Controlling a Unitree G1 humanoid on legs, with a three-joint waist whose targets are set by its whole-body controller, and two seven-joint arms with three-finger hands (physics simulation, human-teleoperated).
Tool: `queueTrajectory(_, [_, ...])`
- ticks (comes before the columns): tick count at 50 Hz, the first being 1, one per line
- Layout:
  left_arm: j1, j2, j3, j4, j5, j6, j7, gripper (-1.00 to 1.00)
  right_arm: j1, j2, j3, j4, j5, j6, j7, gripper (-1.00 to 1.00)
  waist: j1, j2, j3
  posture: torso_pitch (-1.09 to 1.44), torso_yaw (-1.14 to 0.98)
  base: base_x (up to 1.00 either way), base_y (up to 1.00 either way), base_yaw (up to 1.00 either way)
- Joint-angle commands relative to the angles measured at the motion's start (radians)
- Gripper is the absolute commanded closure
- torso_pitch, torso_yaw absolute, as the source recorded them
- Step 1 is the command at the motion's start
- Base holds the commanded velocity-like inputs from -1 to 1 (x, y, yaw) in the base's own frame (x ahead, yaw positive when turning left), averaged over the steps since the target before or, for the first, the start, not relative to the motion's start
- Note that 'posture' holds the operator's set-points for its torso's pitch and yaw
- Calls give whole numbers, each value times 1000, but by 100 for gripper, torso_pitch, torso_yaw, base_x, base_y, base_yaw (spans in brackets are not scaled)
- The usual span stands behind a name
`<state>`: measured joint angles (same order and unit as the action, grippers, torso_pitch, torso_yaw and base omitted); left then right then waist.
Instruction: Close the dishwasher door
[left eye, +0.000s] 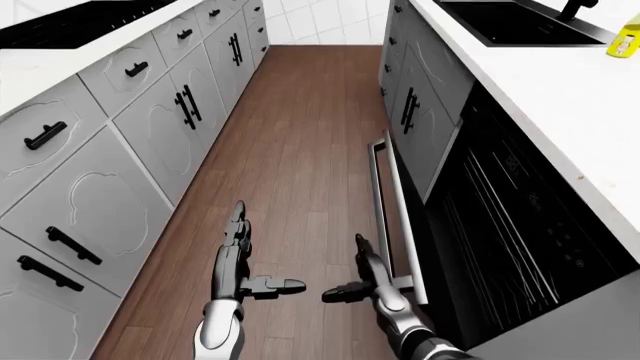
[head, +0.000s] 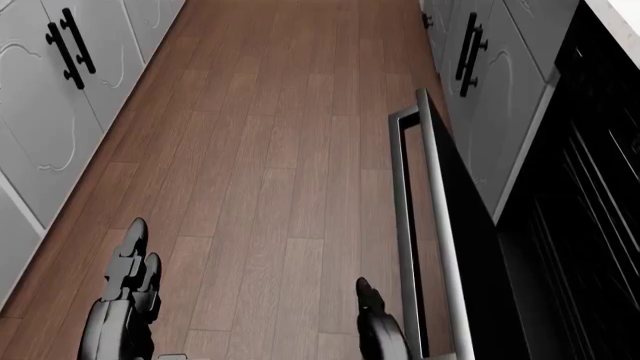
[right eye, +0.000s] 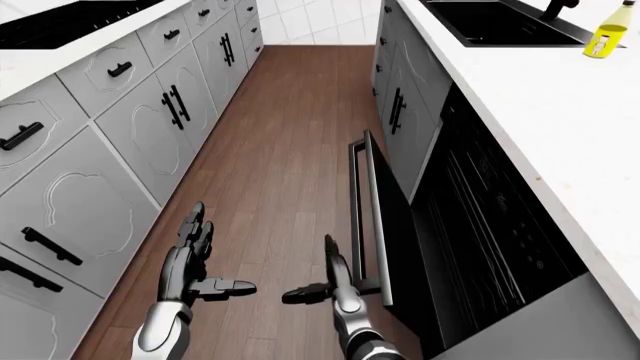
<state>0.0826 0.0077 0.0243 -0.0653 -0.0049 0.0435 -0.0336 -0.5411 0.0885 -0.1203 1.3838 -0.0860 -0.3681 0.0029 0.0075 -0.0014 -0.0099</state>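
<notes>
The dishwasher door (right eye: 385, 217) is black, part open and leaning out from the right-hand cabinet run, with a long steel bar handle (head: 405, 217) along its top edge. The dark dishwasher interior (left eye: 510, 225) shows behind it. My right hand (left eye: 362, 271) is open, fingers straight, just left of the handle's lower end and not gripping it. My left hand (left eye: 240, 251) is open too, thumb out, hovering over the wooden floor well left of the door.
Grey cabinets with black handles (left eye: 120, 150) line the left side, and more grey cabinets (left eye: 410, 97) continue past the dishwasher. A white counter (right eye: 520, 97) carries a black sink (right eye: 480, 19) and a yellow bottle (right eye: 605, 37). Wooden floor (head: 270, 150) runs between.
</notes>
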Motion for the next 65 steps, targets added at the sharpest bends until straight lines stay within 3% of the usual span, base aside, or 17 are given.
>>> queueTrajectory(1, [-16, 1, 2, -46, -2, -24, 2, -100, -9, 1, -11, -18, -4, -10, 21, -100, 0, 2, -17, 0, 0, 0, 0, 0])
queueTrajectory(6, [-17, 2, 4, -50, -4, -15, 6, -100, 28, -4, -57, -7, -13, 10, 44, -100, 2, -2, -17, 0, 0, 0, 0, 0])
queueTrajectory(25, [-12, 1, 1, -57, -3, -16, 0, -100, 82, -27, -122, 2, -108, 12, 1, -100, 3, -9, -13, 0, 0, 0, 0, 0])
queueTrajectory(65, [-16, 1, 4, -55, -10, -22, 2, -100, 99, -79, -139, 2, -119, 21, -127, -100, 15, -8, -14, 0, 0, 0, 0, 0])
